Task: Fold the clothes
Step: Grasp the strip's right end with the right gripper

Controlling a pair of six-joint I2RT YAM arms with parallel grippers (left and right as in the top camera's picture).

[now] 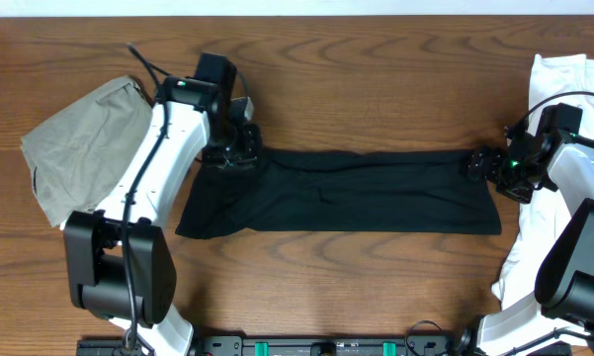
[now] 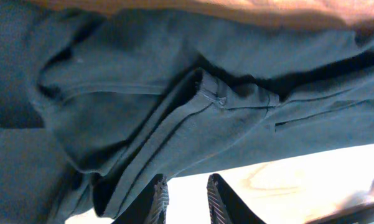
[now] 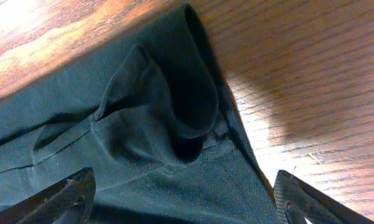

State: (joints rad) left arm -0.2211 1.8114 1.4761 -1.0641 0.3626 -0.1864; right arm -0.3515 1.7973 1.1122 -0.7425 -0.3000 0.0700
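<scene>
Right claw point(image 3: 183, 202) spread wide astride black shirt point(image 3: 149, 118); left claw point(image 2: 188, 205) barely parted beside it.

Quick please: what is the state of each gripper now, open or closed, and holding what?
Left gripper: open only a little, holding nothing, at the black shirt.
Right gripper: wide open over the shirt's end, holding nothing.

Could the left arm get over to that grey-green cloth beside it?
Probably yes. The grey-green cloth lies right beside the left arm with nothing piled on it. The left gripper sits at the end of the black shirt, jaws parted, so it looks free to swing over.
</scene>
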